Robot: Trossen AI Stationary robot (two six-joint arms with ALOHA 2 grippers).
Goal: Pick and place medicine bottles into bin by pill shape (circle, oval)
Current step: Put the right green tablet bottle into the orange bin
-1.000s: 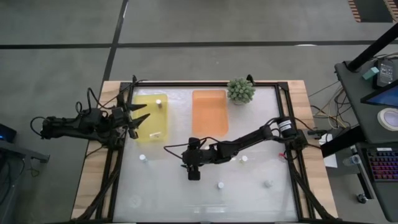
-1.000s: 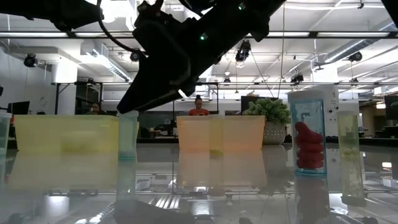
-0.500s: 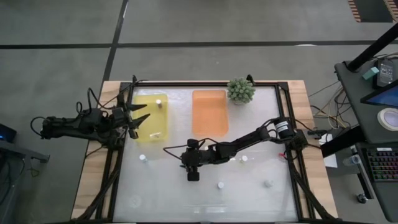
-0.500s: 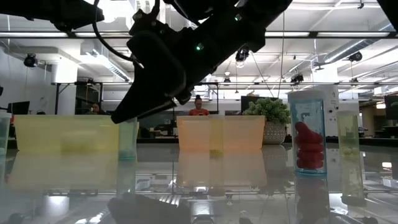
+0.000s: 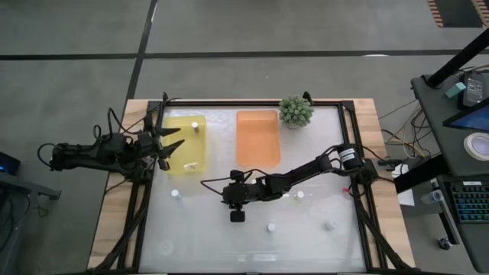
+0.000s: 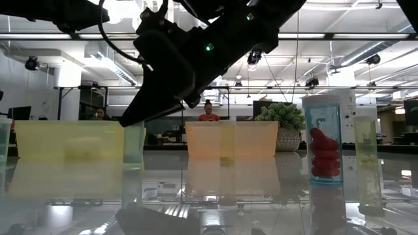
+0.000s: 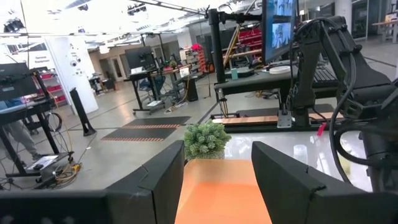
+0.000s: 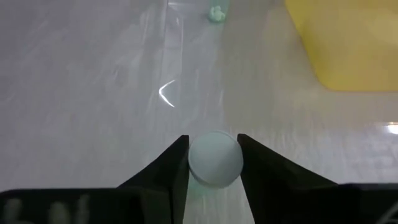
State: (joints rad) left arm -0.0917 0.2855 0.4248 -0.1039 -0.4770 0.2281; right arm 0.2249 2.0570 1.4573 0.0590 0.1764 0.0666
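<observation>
Pinching in, the right fingers (image 8: 214, 180) are seen with a white-capped bottle (image 8: 214, 159) set between them, both tips at its cap. Beyond them another bottle (image 8: 216, 12) stands on the desk (image 8: 93, 93) beside the yellow tray (image 8: 348, 43). The left fingers (image 7: 217, 168) hang parted, holding nothing, facing the orange tray (image 7: 217, 193).

Right gripper (image 8: 213, 163): moved slightly toward the table's left side; fingers (image 8: 176, 167) narrowed around a white bottle cap (image 8: 215, 159), now flanking it closely on both sides. Right arm (image 5: 306, 172): shifted with it.
</observation>
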